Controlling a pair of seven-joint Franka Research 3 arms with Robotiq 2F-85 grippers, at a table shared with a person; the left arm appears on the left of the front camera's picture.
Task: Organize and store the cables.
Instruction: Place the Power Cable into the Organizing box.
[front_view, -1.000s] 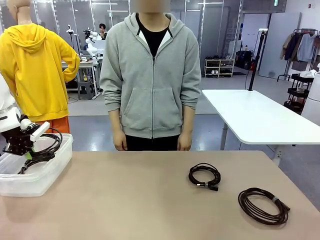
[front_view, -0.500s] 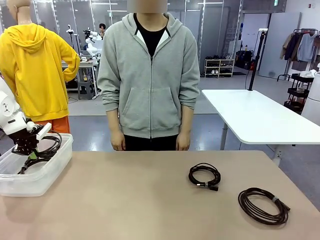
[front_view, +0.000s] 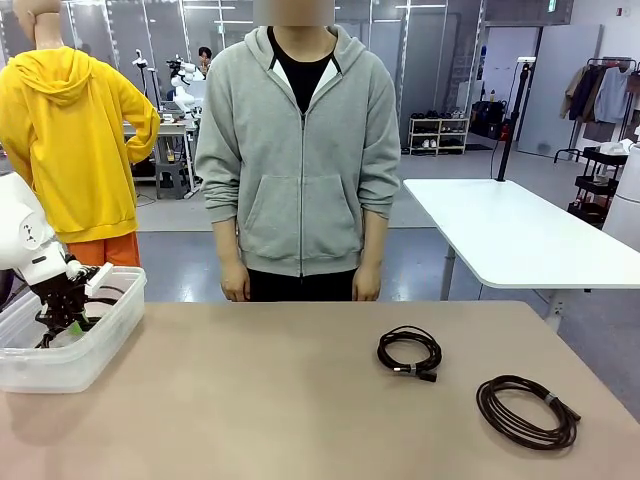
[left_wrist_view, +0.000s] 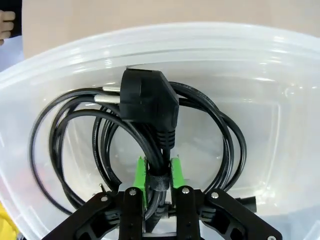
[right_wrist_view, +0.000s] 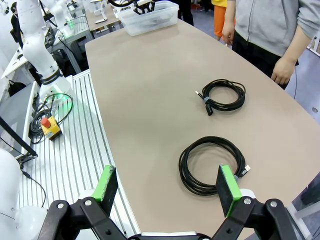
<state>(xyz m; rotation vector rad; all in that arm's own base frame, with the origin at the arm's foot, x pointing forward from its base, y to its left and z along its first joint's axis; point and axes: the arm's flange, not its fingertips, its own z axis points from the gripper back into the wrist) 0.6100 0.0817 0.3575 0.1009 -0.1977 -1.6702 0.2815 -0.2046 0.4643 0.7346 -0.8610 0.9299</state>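
Note:
My left gripper (front_view: 62, 312) reaches down into the clear plastic bin (front_view: 95, 350) at the table's left edge. In the left wrist view its green pads (left_wrist_view: 141, 175) press both sides of a strapped black cable (left_wrist_view: 150, 102), a coil with a large plug lying inside the bin (left_wrist_view: 260, 65). A small black coiled cable (front_view: 408, 352) lies right of the table's middle. A larger dark-brown coiled cable (front_view: 527, 410) lies nearer the front right. My right gripper (right_wrist_view: 167, 192) hangs open over the table edge, short of the larger coil (right_wrist_view: 210, 165), with the smaller coil (right_wrist_view: 225, 95) beyond.
A person in a grey hoodie (front_view: 300, 150) stands at the far side, hands (front_view: 238, 288) down by the table edge. A white table (front_view: 510, 235) stands behind on the right. Bare tabletop (front_view: 250, 400) stretches between the bin and the two coils.
My left gripper has sunk lower into the bin with the coil, which hung above the rim a second ago. The right arm and the person have stayed put.

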